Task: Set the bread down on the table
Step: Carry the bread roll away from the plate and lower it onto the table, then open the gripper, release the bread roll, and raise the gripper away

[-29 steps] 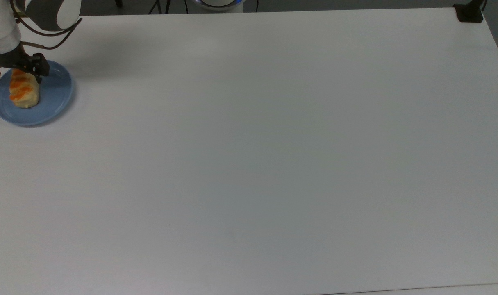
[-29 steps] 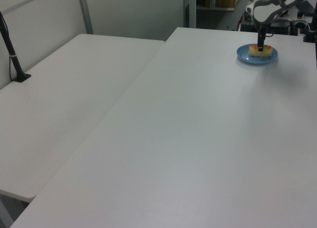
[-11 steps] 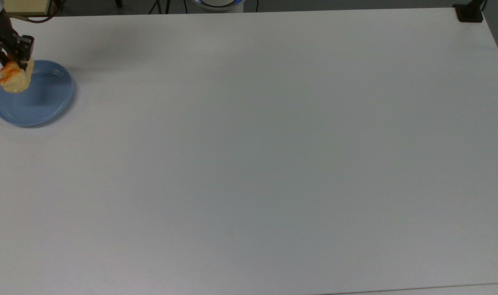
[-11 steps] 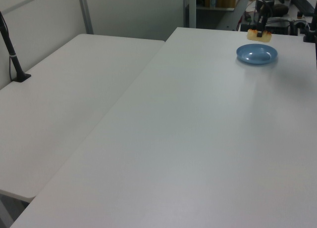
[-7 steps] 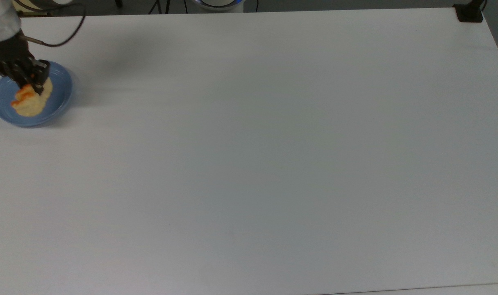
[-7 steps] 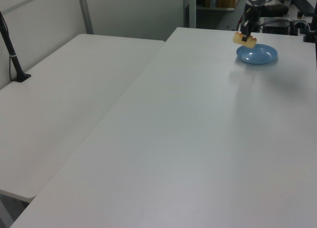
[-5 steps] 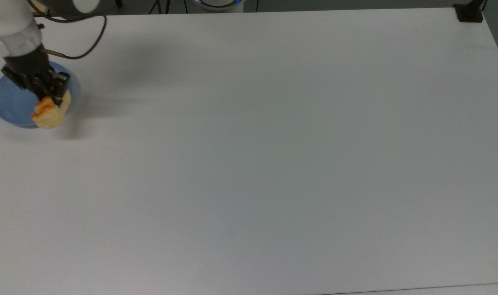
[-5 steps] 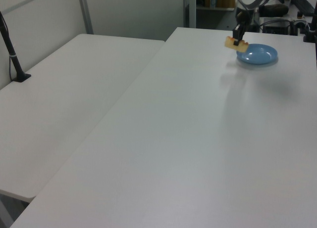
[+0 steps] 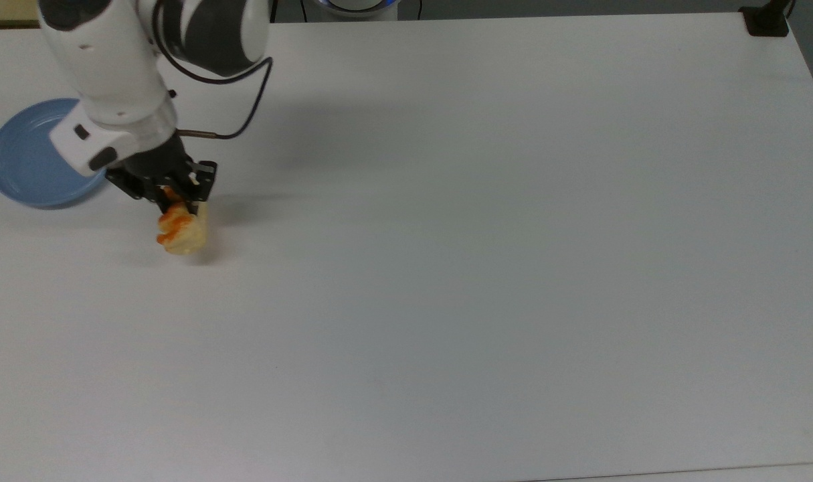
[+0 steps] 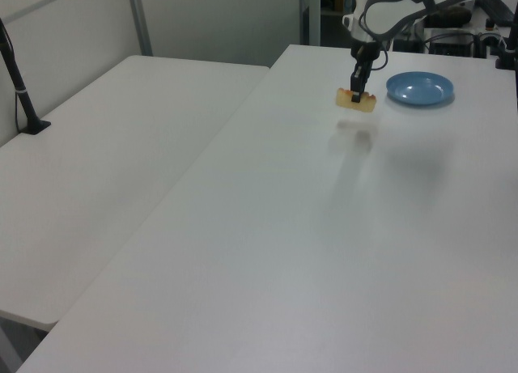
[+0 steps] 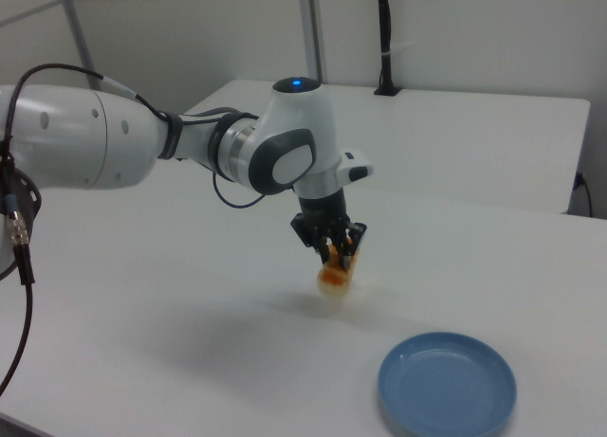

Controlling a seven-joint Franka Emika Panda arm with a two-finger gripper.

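The white table (image 9: pixel 486 254) spreads wide, with a second white table (image 10: pixel 105 171) alongside it at the left view's left. The white robot arm (image 11: pixel 142 148) reaches over it. The blue plate (image 9: pixel 25 164) lies bare, at the top view's left edge. The gripper (image 9: pixel 172 194) is clamped on the middle of the bread (image 9: pixel 181 231), which hangs between its fingertips, clear of the plate and above the tabletop, its shadow beneath it.

Reaching out over the table (image 9: pixel 486 268), wrist bent down, gripper (image 9: pixel 176 201) pointing at the surface and held just above it, fingers clamped on the bread (image 9: pixel 181 229).
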